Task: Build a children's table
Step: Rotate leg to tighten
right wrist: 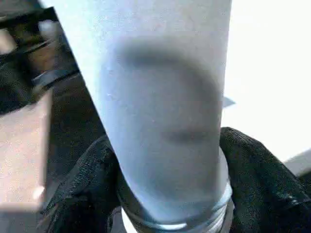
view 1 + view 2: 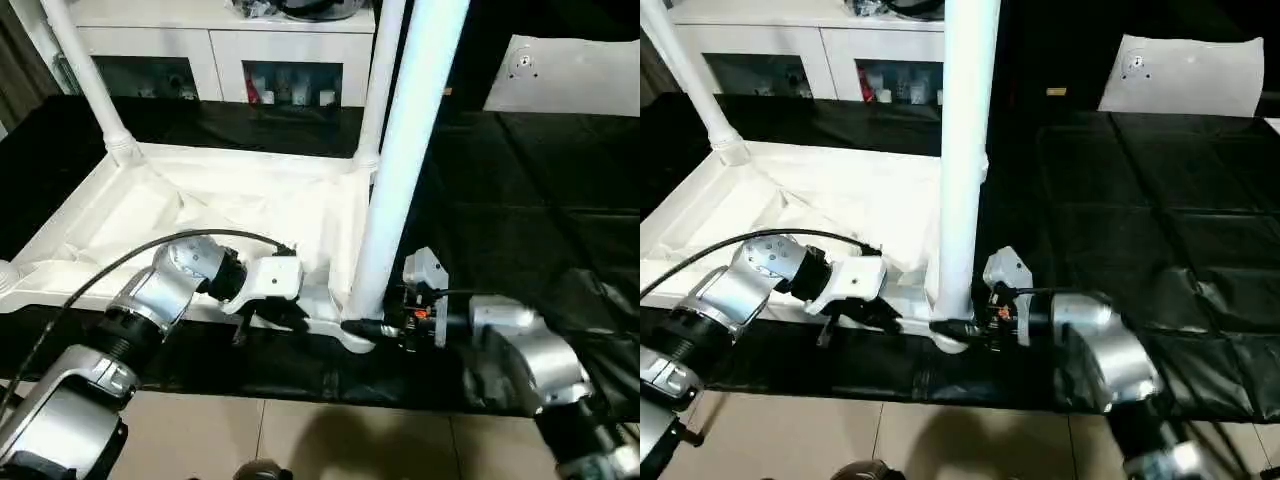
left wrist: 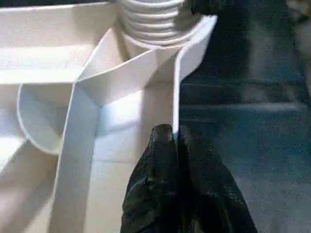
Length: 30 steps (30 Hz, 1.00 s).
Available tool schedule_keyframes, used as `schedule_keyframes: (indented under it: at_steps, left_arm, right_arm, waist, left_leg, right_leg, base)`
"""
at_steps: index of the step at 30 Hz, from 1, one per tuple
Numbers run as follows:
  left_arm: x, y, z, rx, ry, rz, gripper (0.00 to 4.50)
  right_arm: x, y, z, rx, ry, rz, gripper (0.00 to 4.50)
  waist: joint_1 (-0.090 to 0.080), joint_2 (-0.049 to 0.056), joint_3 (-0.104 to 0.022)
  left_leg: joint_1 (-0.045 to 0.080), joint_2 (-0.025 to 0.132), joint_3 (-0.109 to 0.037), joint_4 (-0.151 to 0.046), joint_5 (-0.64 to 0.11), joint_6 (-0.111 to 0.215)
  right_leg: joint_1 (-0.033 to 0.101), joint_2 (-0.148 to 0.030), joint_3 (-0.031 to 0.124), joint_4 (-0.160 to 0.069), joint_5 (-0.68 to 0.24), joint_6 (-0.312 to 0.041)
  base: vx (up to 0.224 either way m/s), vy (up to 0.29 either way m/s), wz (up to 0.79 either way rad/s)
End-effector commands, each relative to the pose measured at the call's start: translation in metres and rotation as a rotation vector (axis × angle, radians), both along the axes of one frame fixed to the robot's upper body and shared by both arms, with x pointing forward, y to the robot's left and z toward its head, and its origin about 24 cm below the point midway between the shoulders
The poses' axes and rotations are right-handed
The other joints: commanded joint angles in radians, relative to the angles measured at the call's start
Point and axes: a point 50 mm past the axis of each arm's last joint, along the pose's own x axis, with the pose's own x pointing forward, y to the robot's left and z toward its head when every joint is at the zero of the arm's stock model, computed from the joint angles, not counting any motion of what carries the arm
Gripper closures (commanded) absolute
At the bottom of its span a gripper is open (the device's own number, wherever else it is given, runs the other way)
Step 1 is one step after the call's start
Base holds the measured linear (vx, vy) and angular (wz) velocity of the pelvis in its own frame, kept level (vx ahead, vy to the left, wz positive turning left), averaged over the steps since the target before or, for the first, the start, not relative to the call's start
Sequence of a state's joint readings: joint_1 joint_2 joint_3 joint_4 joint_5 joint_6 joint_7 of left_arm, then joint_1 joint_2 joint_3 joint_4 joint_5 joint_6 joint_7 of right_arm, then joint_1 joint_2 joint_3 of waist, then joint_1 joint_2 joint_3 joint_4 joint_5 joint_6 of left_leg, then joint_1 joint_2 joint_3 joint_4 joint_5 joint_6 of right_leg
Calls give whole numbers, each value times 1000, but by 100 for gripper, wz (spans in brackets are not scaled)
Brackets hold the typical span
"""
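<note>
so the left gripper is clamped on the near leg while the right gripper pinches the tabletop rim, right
No, the sides are swapped. The right gripper is around the near leg, per the right wrist view, and the left gripper pinches the tabletop rim, per the left wrist view.

Super close-up here: a white tube leg [image 1: 160, 111] stands upright right in front of the lens, wider at the top of the shot and narrowing a bit toward its lower end. That lower end has a threaded collar [image 1: 175, 221] with ridged rings around it. The right gripper [image 1: 170, 194] has its two black fingers [image 1: 262, 179] wrapped around the leg just above the collar, one each side, both pressed against the tube. A dark blotchy shadow sits on the leg's front. Behind it, one side is bright white surface, the other dark and blurry, so can't tell what's there.
</note>
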State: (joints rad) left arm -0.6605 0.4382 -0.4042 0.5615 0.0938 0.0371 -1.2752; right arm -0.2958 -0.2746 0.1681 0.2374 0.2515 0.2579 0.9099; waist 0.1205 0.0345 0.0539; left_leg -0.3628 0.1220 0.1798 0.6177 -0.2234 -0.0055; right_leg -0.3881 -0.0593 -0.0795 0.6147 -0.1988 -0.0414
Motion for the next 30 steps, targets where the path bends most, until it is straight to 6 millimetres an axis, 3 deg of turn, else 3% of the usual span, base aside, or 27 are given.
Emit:
schedule_keyframes:
  at_steps: [1, 3, 6, 8, 10, 12, 14, 15, 16, 17, 18, 24, 25, 27, 28, 30]
  left_arm:
    - [7, -19, 4, -95, -53, 137, 450]
    - [12, -28, 3, -126, -62, 246, 450]
    - [17, -40, 6, -164, -86, 373, 450]
    - [20, -47, 8, -182, -103, 445, 450]
    - [21, -51, 9, -188, -112, 473, 450]
    - [22, -58, 12, -192, -130, 521, 450]
    - [21, -59, 13, -183, -143, 508, 450]
    - [21, -60, 13, -180, -147, 508, 450]
    - [20, -60, 12, -170, -150, 493, 450]
    - [19, -59, 11, -163, -153, 484, 450]
    - [19, -56, 11, -164, -154, 482, 450]
    - [16, -38, 9, -152, -154, 394, 450]
    - [15, -34, 8, -145, -147, 380, 450]
    - [13, -29, 7, -143, -138, 335, 450]
    - [12, -27, 7, -140, -131, 315, 450]
    - [8, -21, 6, -125, -127, 241, 450]
  right_arm:
    - [3, 20, -4, 30, 31, -96, 176]
    - [9, 28, -6, 42, 72, -223, 177]
    - [17, 37, -7, 40, 97, -340, 177]
    - [23, 40, -8, 28, 109, -418, 178]
    - [25, 42, -8, 18, 111, -447, 178]
    - [28, 45, -9, -21, 92, -488, 178]
    - [28, 46, -9, -22, 88, -495, 178]
    - [28, 47, -8, -6, 90, -488, 143]
    - [28, 46, -7, 4, 82, -489, 143]
    - [28, 44, -6, 11, 73, -493, 108]
    - [28, 41, -5, 14, 65, -502, 105]
    - [24, 21, 3, 43, 2, -449, 60]
    - [22, 17, 5, 38, -15, -416, 57]
    - [17, 11, 7, 27, -40, -349, 51]
    - [15, 7, 7, 18, -49, -321, 34]
    - [10, -2, 9, -3, -73, -237, 17]
  waist:
    - [-14, -3, -51]
    - [-33, 0, -47]
    - [-49, -2, -50]
    - [-59, -3, -56]
    - [-64, -3, -56]
    - [-65, -6, -61]
    - [-63, -3, -60]
    - [-64, -5, -60]
    - [-63, -5, -60]
    - [-64, -4, -59]
    - [-64, 2, -59]
    - [-74, -4, -56]
    - [-77, -9, -59]
    - [-78, -6, -66]
    - [-80, -11, -70]
    - [-78, -9, -72]
  left_leg:
    - [17, 127, -56, -93, -216, -13]
    - [21, 129, -62, -101, -266, -39]
    - [16, 126, -65, -102, -264, -45]
    - [9, 121, -59, -94, -190, -23]
    - [6, 118, -57, -91, -159, -8]
    - [2, 114, -51, -83, -89, 38]
    - [2, 114, -52, -82, -78, 51]
    - [2, 113, -51, -83, -78, 62]
    - [3, 116, -52, -84, -84, 66]
    - [4, 118, -52, -86, -98, 65]
    - [4, 118, -54, -86, -104, 62]
    - [1, 118, -56, -89, -144, 57]
    - [-3, 118, -55, -87, -119, 69]
    - [-7, 116, -54, -80, -61, 93]
    - [-10, 114, -53, -74, -25, 119]
    - [-14, 110, -50, -66, 6, 157]
  right_leg:
    - [38, -136, 78, -96, -346, -184]
    - [34, -134, 79, -99, -386, -171]
    - [40, -136, 80, -96, -356, -175]
    - [47, -136, 83, -88, -253, -199]
    - [48, -134, 81, -87, -213, -207]
    - [53, -132, 79, -81, -135, -217]
    - [52, -130, 77, -83, -130, -217]
    - [53, -128, 76, -84, -133, -216]
    - [53, -129, 76, -84, -139, -216]
    - [52, -128, 76, -84, -151, -215]
    - [52, -129, 76, -84, -154, -215]
    - [55, -129, 77, -88, -188, -206]
    - [57, -130, 77, -84, -156, -207]
    - [60, -128, 75, -72, -68, -217]
    - [60, -127, 73, -64, 2, -226]
    - [59, -130, 71, -60, 62, -238]
  base:
    - [0, 0, 0]
    - [0, 0, 0]
    - [0, 0, 0]
    - [0, 0, 0]
    - [0, 0, 0]
    - [0, 0, 0]
    - [0, 0, 0]
    - [0, 0, 0]
    - [0, 0, 0]
    - [0, 0, 0]
    - [0, 0, 0]
    - [0, 0, 0]
    - [0, 0, 0]
    - [0, 0, 0]
    - [0, 0, 0]
    - [0, 0, 0]
